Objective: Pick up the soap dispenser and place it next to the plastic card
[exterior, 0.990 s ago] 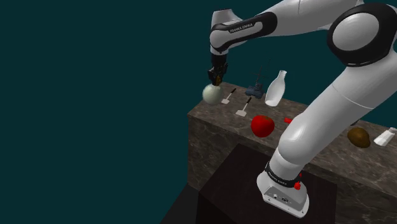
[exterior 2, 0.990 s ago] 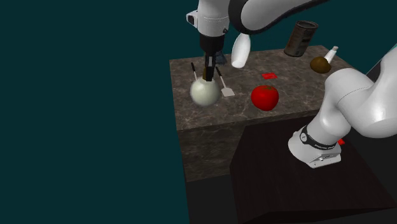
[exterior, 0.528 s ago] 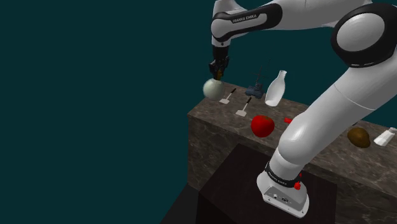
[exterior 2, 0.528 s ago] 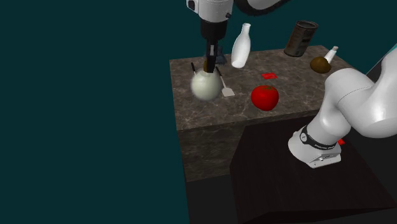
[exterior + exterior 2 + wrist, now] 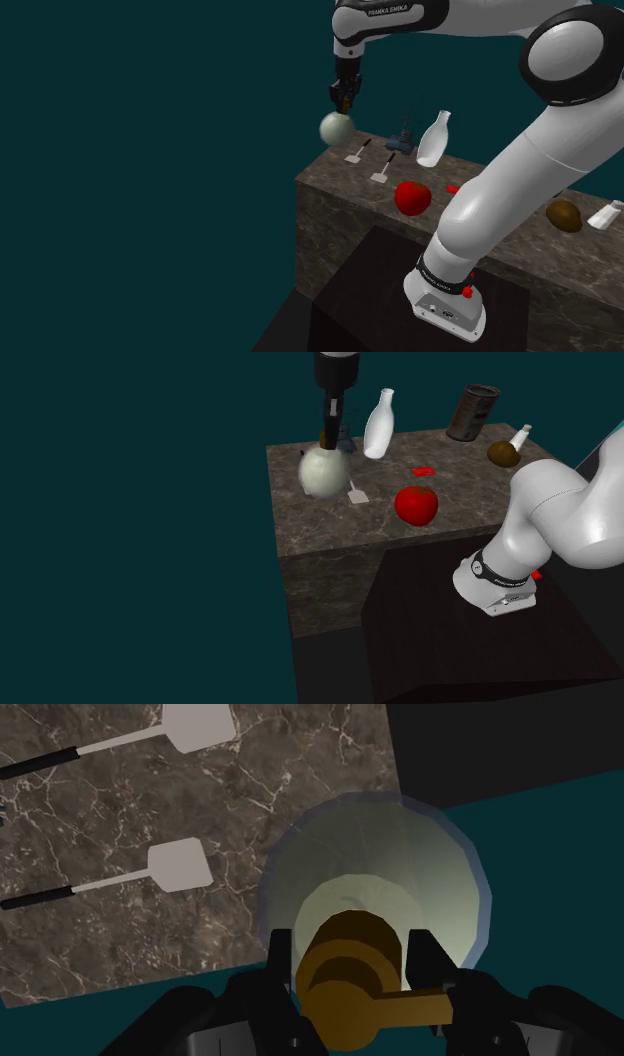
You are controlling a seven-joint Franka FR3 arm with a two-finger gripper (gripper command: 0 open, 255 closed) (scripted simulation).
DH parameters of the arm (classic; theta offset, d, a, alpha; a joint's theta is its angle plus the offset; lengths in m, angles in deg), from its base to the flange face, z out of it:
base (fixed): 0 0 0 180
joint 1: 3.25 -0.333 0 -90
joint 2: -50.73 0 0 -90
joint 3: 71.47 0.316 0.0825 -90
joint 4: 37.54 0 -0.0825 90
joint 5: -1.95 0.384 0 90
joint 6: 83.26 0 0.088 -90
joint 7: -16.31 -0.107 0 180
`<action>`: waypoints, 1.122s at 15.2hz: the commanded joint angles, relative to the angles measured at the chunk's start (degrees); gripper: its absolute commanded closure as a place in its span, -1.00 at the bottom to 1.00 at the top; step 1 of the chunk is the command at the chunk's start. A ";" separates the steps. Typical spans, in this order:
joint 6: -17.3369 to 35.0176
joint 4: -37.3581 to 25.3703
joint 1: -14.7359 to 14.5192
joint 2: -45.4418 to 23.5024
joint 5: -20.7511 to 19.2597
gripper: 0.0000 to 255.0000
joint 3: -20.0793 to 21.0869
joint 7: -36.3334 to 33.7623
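Pickup part looks done: the gripper (image 5: 341,100) is clamped on the dispenser's (image 5: 336,127) brass pump (image 5: 345,976), and it hangs in the air over the counter (image 5: 345,180) edge near the spatulas (image 5: 358,152). What's left, I'd say, is carrying it past the apple (image 5: 412,197) to the red card (image 5: 452,188) and setting it down beside it.

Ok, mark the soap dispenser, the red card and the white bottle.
soap dispenser (image 5: 322,474), second exterior view, round pale body.
red card (image 5: 423,471), second exterior view, flat top face.
white bottle (image 5: 377,432), second exterior view, mid body.

Marble counter (image 5: 330,530) w/ 2 spatulas (image 5: 180,864), bottle (image 5: 377,424)
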 commanded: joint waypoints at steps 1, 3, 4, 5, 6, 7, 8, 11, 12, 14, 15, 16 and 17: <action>-1.46 -1.43 -0.03 0.05 0.05 1.00 0.07 0.12; -2.99 -3.11 -0.06 -0.09 0.12 1.00 0.12 0.29; -3.76 -3.97 -0.08 -0.18 0.15 1.00 0.15 0.37; -4.53 -4.84 -0.09 -0.29 0.19 1.00 0.17 0.46; -5.29 -5.73 -0.11 -0.40 0.23 1.00 0.19 0.55; -6.06 -6.63 -0.12 -0.53 0.26 1.00 0.21 0.64; -6.83 -7.55 -0.13 -0.67 0.30 1.00 0.23 0.73; -7.79 -7.39 0.29 0.58 -0.01 1.00 -0.31 1.75; -7.73 -6.05 0.74 2.00 -0.40 1.00 -0.88 2.66; -7.70 -3.60 1.65 4.74 -1.23 1.00 -2.07 4.53; -7.72 -2.48 2.11 6.05 -1.68 1.00 -2.70 5.49; -7.77 -1.42 2.58 7.32 -2.14 1.00 -3.35 6.47; -7.84 -0.44 3.06 8.55 -2.63 1.00 -4.01 7.46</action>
